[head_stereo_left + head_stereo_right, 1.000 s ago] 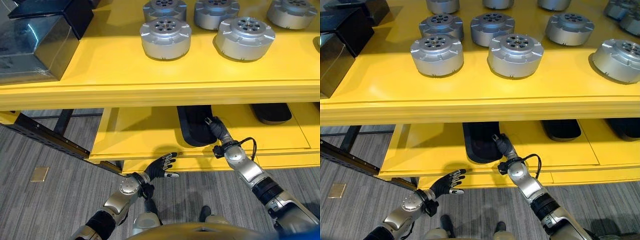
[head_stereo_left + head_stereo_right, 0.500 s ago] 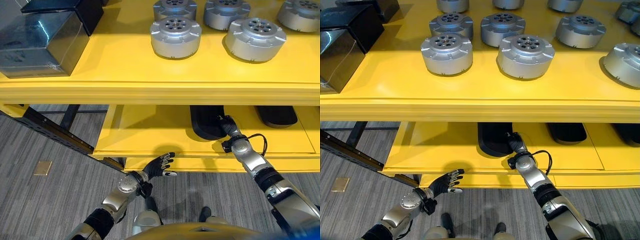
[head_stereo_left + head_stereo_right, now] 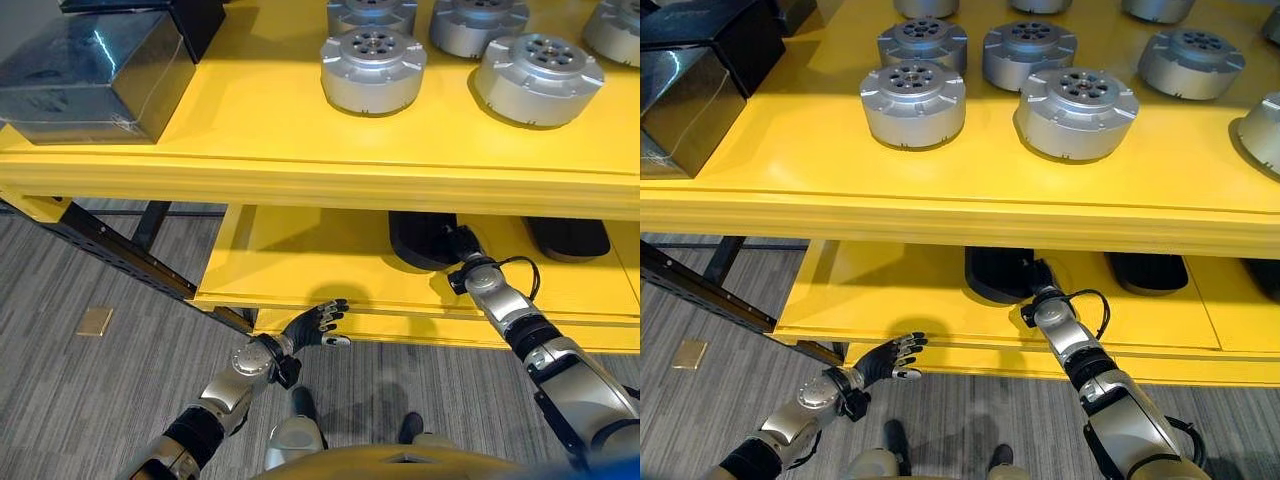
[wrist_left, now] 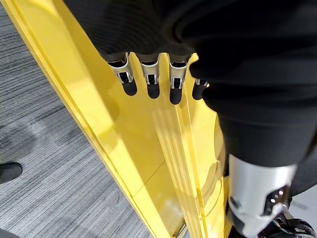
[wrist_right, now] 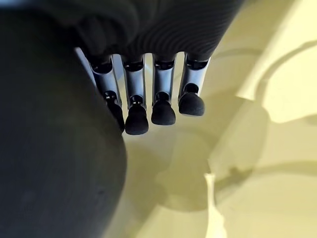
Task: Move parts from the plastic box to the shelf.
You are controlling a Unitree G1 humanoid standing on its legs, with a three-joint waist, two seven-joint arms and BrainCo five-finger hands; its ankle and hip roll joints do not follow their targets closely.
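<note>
A black oval part (image 3: 420, 243) lies on the lower yellow shelf (image 3: 300, 262), half under the upper shelf (image 3: 250, 115). My right hand (image 3: 463, 245) reaches in along the part's right side. Its fingers (image 5: 136, 106) rest beside the dark part (image 5: 54, 148); the hand is closed and holds nothing. My left hand (image 3: 312, 325) hangs open in front of the lower shelf's front edge, over the carpet, with its fingers (image 4: 148, 82) spread and pointing at the yellow edge.
Several silver round parts (image 3: 373, 68) stand on the upper shelf, with a dark metal box (image 3: 100, 70) at its left end. More black parts (image 3: 567, 236) lie further right on the lower shelf. A black perforated beam (image 3: 110, 250) slants across the lower left.
The camera has moved, so the whole picture shifted right. My right hand stays by the black part, which now shows less from under the upper shelf. The left hand has hardly moved.
</note>
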